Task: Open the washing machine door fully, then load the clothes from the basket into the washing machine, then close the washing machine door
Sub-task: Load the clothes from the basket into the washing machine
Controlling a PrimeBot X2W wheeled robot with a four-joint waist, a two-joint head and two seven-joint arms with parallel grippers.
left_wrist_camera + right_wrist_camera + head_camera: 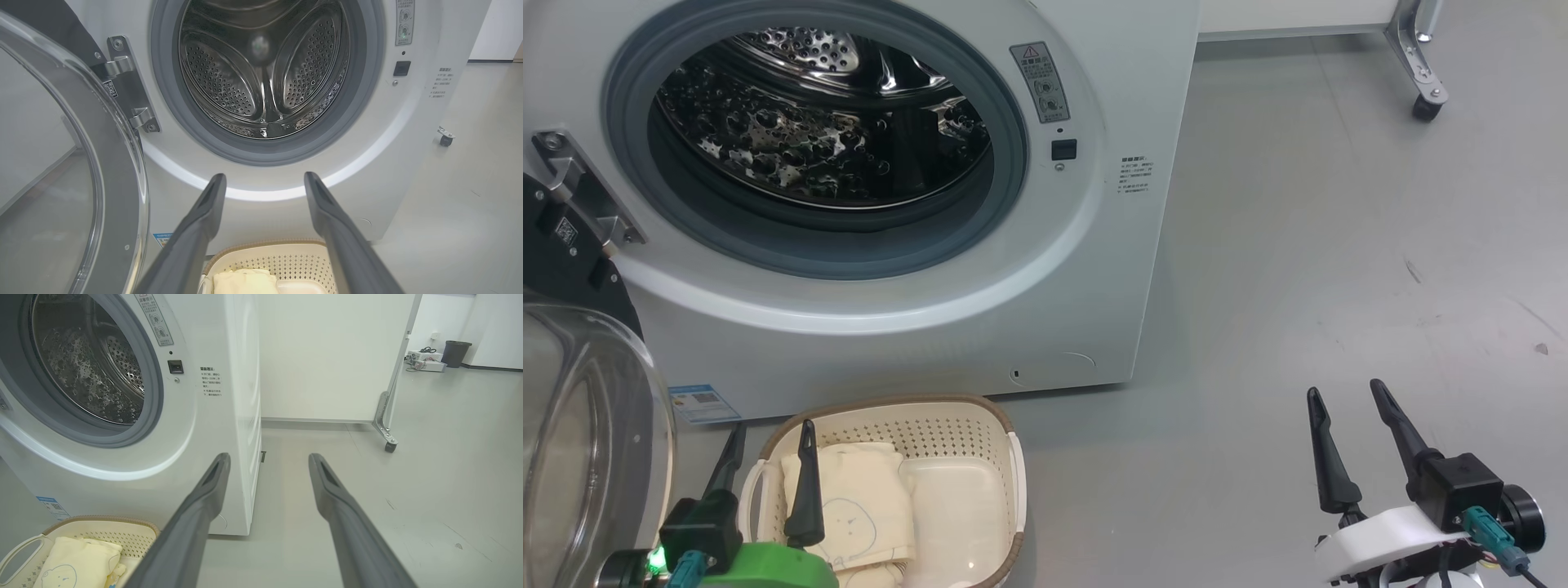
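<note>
The white washing machine stands with its steel drum bare inside. Its door hangs swung wide on the left hinge, glass bowl facing me. On the floor before the machine sits the cream basket, with cream clothes lying in its left half. My left gripper hovers open above the basket's left edge. My right gripper hangs open over the floor to the right.
Grey floor stretches to the right of the machine. A castor of a white partition frame stands at the far right. A dark bin and boxes sit far off by the wall.
</note>
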